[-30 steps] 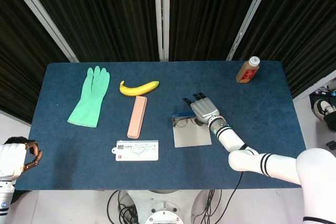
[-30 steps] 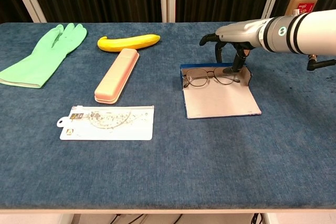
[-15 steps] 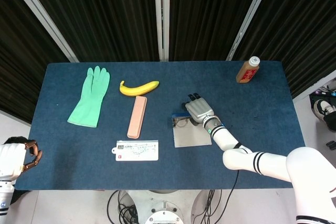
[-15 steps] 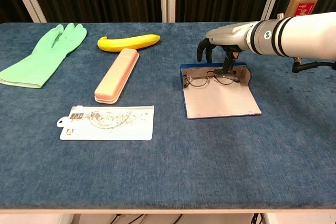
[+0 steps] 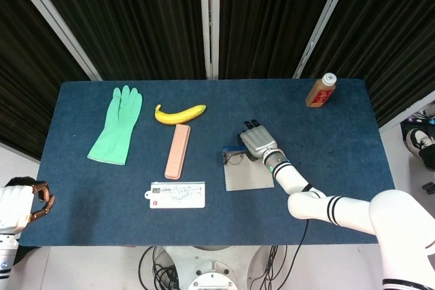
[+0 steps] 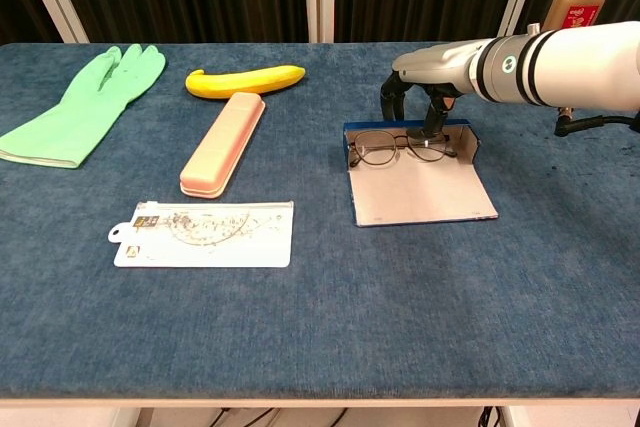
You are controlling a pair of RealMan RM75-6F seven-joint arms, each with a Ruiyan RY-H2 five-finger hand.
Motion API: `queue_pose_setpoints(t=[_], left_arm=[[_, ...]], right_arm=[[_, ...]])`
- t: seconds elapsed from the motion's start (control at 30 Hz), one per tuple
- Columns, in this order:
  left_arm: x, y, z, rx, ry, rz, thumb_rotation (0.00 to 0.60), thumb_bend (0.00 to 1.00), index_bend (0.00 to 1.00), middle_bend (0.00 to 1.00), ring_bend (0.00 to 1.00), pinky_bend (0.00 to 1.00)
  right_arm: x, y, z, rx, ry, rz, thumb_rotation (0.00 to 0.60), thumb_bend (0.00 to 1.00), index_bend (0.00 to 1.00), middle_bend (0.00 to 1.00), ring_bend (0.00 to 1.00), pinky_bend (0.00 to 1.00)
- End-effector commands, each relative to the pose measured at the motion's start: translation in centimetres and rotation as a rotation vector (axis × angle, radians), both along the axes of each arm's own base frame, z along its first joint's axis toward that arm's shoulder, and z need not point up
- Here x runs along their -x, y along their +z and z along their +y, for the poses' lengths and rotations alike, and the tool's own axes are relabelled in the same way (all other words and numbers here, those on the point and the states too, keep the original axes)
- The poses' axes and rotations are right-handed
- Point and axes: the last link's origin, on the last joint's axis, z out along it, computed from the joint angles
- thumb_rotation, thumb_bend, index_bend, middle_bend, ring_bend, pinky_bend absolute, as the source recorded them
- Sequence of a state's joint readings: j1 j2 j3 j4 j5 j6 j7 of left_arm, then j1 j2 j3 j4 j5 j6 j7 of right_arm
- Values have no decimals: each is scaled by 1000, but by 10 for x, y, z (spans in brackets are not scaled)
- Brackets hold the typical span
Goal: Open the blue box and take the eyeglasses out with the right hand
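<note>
The blue box (image 6: 352, 144) lies open mid-table, its grey-lined lid (image 6: 424, 189) flat toward the front edge. The thin-framed eyeglasses (image 6: 401, 146) rest in the box tray, also seen from above as eyeglasses (image 5: 236, 159) beside the lid (image 5: 248, 175). My right hand (image 6: 432, 69) hovers over the back of the box, fingers (image 6: 388, 99) hanging down apart and the thumb reaching in beside the right lens. I cannot see it holding the glasses. In the head view the right hand (image 5: 257, 142) covers the tray's right part. My left hand (image 5: 39, 199) is at the table's near-left corner, holding nothing.
A green rubber glove (image 6: 82, 105) lies far left, a banana (image 6: 245, 79) and a pink case (image 6: 224, 143) left of the box, a clear ruler pouch (image 6: 204, 233) nearer the front. A brown bottle (image 6: 576, 3) stands at the back right.
My right hand has barely shifted and is still over the back of the box. The glasses and my left hand stayed put.
</note>
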State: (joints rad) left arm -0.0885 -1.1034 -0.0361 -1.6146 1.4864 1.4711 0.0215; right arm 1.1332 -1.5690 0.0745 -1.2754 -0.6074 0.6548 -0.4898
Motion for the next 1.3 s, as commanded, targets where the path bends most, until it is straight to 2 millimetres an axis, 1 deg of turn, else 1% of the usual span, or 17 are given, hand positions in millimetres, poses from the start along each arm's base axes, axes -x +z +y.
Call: queue_pose_setpoints(t=[0.03, 0.27, 0.5, 0.63, 0.8, 1.0, 1.17, 1.3], left_arm=[[0, 0, 0, 0, 0, 0, 600, 373, 662, 665, 429, 368], [0, 0, 0, 0, 0, 0, 600, 373, 662, 665, 429, 368], [0, 0, 0, 0, 0, 0, 600, 373, 662, 665, 429, 367], [0, 0, 0, 1, 0, 0, 600, 373, 662, 665, 429, 368], [0, 0, 0, 0, 0, 0, 600, 373, 662, 664, 429, 367], [0, 0, 0, 0, -1, -1, 600, 373, 662, 664, 429, 368], [0, 0, 0, 1, -1, -2, 600, 373, 662, 664, 429, 368], [0, 0, 0, 1, -1, -3, 600, 373, 662, 664, 428, 368]], right_arm=[[0, 0, 0, 1, 0, -1, 600, 421, 415, 315, 0, 0], [0, 0, 0, 5, 0, -1, 600, 436, 471, 335, 0, 0], [0, 1, 1, 36, 12, -18, 600, 452, 576, 376, 0, 0], [-2, 0, 7, 100, 58, -58, 600, 476, 629, 398, 0, 0], [-2, -7, 19, 214, 153, -88, 600, 477, 690, 433, 0, 0], [1, -20, 32, 320, 217, -92, 600, 477, 715, 444, 0, 0], [3, -26, 32, 359, 235, -81, 600, 477, 723, 447, 12, 0], [4, -25, 30, 395, 256, -62, 600, 477, 722, 444, 11, 0]])
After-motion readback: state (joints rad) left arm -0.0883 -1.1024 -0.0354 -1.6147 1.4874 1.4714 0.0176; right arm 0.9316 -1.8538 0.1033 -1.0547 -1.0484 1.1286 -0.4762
